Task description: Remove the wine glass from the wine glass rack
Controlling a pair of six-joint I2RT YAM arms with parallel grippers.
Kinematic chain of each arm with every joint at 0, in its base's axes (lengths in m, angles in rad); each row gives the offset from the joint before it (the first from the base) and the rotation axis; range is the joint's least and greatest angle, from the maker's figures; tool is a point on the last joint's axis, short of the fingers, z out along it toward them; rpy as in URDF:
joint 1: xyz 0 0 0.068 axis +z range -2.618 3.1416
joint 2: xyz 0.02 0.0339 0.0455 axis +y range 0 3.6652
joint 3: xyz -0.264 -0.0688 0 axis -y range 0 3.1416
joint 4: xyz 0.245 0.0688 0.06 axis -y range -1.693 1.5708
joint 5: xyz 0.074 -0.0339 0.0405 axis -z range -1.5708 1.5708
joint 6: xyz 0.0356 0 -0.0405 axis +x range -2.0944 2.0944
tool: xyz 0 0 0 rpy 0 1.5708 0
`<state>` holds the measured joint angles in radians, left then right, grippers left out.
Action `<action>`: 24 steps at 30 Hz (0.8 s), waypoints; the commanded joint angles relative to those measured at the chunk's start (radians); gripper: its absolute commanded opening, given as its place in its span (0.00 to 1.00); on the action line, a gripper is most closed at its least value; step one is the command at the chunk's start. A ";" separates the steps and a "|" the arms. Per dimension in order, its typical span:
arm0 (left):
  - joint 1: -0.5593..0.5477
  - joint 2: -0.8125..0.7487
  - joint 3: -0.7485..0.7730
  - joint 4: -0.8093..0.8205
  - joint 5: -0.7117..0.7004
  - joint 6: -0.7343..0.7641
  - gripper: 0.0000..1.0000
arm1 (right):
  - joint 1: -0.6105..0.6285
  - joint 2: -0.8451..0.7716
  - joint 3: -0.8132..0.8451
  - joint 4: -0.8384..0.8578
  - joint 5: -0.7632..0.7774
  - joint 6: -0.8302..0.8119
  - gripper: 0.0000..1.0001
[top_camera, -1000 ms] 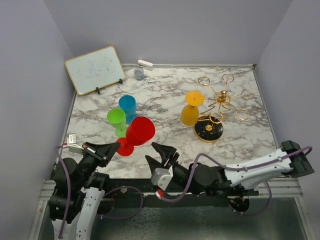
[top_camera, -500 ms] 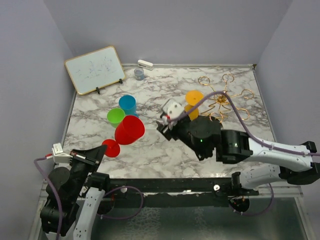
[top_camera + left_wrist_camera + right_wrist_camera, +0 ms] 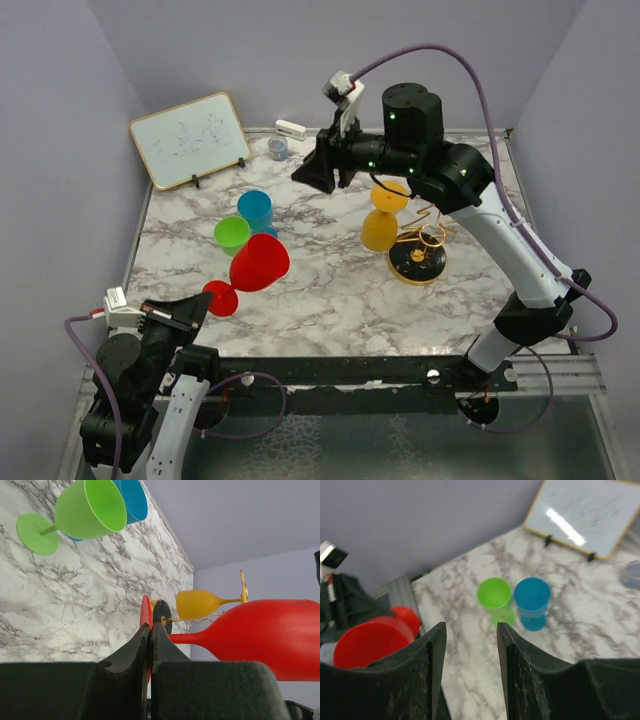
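Wine glass tally stood at four. Nearest, the left pincer was clamped shut on the flat foot of the red wine glass. That glass leaned with its bowl toward the middle of the table, at the front left and well apart from the wine glass rack. Whether its foot touched the marble I could not tell.

Just beyond it the green glass and the blue glass stood upright, close side by side. Further right, the orange glass hung upside down from one looped arm of the gold rack. Its foot was caught in the wire and its bowl hung beside the black base.

Farthest and highest, the right pincer hovered in the air to the left of the rack, over the back of the table. Its jaws were apart with nothing between them. Its camera looked down at the green, blue and red glasses, not at the rack. A whiteboard leaned at the far-left corner.

By my reading, the red glass was clear of the rack and only needed setting down on its foot. The orange one was not yet unhooked, so if the job covered every glass, that was what was left. The free right pincer looked the better placed for it, though it would have to drop and turn toward the stem.
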<state>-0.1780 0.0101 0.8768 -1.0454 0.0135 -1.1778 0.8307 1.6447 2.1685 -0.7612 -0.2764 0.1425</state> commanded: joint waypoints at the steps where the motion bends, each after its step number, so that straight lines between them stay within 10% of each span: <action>1: 0.005 -0.020 0.019 0.022 -0.008 0.022 0.00 | 0.024 -0.059 -0.110 -0.038 -0.363 0.077 0.45; 24: 0.005 -0.019 -0.051 0.098 0.026 0.019 0.00 | 0.025 -0.081 -0.364 0.092 -0.473 0.112 0.41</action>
<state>-0.1780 0.0101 0.8188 -0.9871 0.0181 -1.1679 0.8562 1.5295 1.7901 -0.7212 -0.7452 0.2317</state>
